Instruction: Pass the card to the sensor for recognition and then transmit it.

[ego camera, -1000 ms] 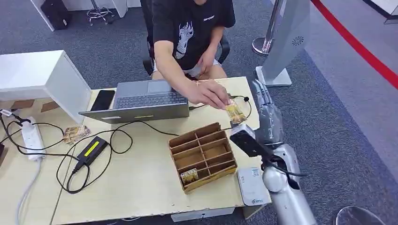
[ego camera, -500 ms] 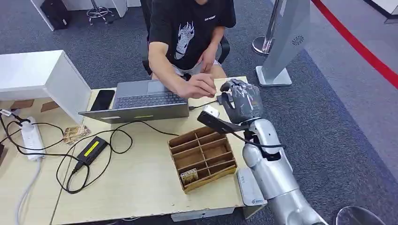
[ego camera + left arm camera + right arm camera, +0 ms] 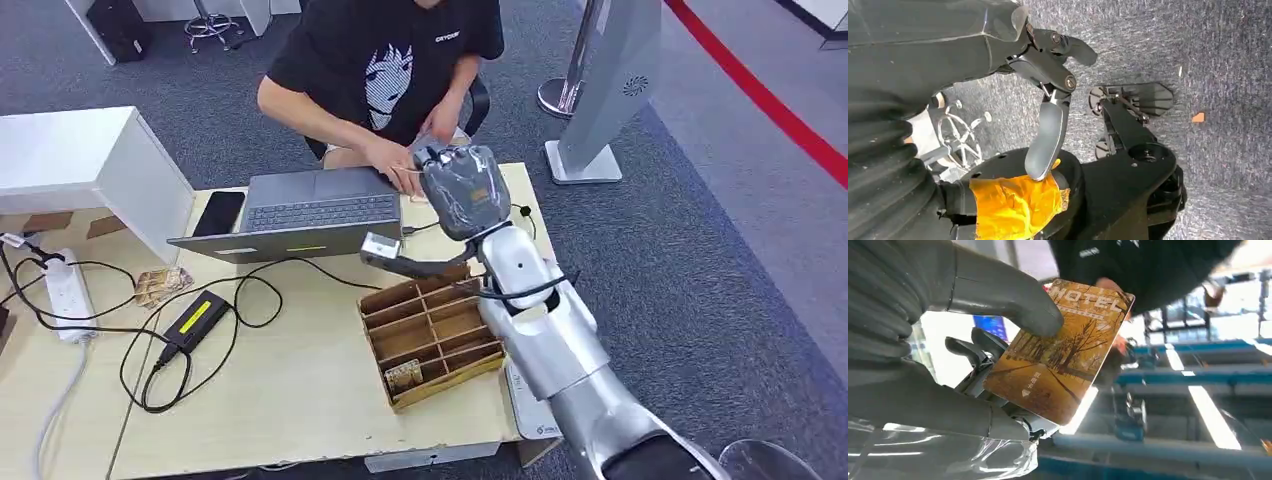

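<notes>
Firmly between thumb and fingers [image 3: 968, 352]: card [image 3: 1058, 350].

Silver arm [image 3: 545, 330], grey plastic-wrapped robot hand [image 3: 462, 190]

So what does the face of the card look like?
The card in the right robot hand is golden-orange with autumn trees and "HOTEL" lettering, clearest in the right wrist view.

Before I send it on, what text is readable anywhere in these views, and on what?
"HOTEL": top of the card held in the right robot hand.
Smaller line under it, and small mark lower on the card: too small to read.
Small white chest print on the person's black shirt: blurred.
Label on the white device at the table edge: unreadable.
</notes>
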Motion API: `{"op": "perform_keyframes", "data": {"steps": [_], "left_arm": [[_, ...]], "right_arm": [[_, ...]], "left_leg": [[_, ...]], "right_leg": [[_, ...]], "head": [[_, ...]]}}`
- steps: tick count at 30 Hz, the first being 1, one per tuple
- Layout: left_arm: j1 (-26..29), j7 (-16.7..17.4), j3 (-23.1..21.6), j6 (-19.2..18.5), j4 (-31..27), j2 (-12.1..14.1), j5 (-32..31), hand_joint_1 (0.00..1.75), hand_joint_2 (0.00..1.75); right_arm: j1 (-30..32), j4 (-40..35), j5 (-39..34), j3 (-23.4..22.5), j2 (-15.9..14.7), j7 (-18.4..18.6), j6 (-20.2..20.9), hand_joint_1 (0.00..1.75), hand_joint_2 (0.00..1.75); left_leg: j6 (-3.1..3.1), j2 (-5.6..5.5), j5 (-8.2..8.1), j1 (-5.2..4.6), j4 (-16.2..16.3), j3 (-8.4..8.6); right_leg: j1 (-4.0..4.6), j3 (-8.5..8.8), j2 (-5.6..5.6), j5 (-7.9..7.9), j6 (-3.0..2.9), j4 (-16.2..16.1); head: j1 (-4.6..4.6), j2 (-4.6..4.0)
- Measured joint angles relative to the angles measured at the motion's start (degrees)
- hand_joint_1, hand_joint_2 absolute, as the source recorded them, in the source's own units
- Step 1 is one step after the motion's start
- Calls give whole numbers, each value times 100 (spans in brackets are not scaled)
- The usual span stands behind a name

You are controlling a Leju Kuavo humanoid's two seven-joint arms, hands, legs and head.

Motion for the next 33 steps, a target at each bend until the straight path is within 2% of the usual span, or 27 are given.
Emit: {"op": "perform_keyframes", "data": {"steps": [6,15,26,33], "left_arm": [[1,7,177,22,0,-44,20,0,175],[7,18,511,94,-37,-109,155,0,175],[21,24,986,164,-243,-227,332,0,175],[40,26,1322,179,-400,-273,350,0,175]], "right_arm": [[539,-963,-221,184,-208,-118,-15,175,175],[1679,-2380,-717,151,-675,-315,-103,175,175],[3304,-3722,-1141,-553,-1076,-418,-87,175,175],[4145,-4082,-1242,-955,-1451,-278,467,175,175]], "left_leg": [[0,3,0,0,0,-2],[1,3,-1,0,1,-3],[1,3,-2,0,0,-8],[2,1,-2,0,0,-15]], "right_leg": [[0,-3,2,0,0,-2],[-1,-5,5,1,0,-4],[-1,-8,4,1,0,-6],[-1,-9,1,1,1,-7]], "head": [[0,2],[0,0],[0,0],[0,2]]}}
